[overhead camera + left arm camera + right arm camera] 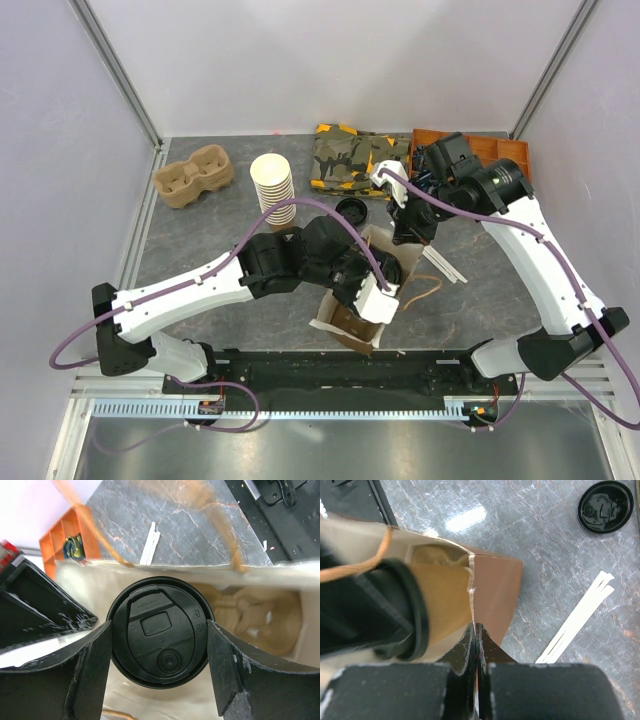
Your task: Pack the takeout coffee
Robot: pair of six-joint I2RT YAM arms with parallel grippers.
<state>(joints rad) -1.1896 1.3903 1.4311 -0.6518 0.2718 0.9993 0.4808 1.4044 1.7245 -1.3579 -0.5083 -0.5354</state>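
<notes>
The takeout coffee [161, 632], its round black lid facing up, hangs inside the mouth of a paper bag [90, 582]. My left gripper [159, 625] is shut on it, one finger pressed against each side of the lid. From above, the left gripper [385, 285] reaches down into the bag [330, 322]. The right gripper [476, 626] is shut on the bag's brown wall [497, 587] and pinches its top edge. The coffee's lid rim [418, 617] shows just left of that wall. The right gripper [405, 235] sits at the bag's far side.
A pulp cup carrier [250, 615] lies in the bag beside the coffee. On the table are another carrier [193, 175], a stack of lidless cups [272, 185], a loose black lid [349, 209], a camouflage cloth [350, 160], an orange tray [500, 150] and white sticks [443, 265].
</notes>
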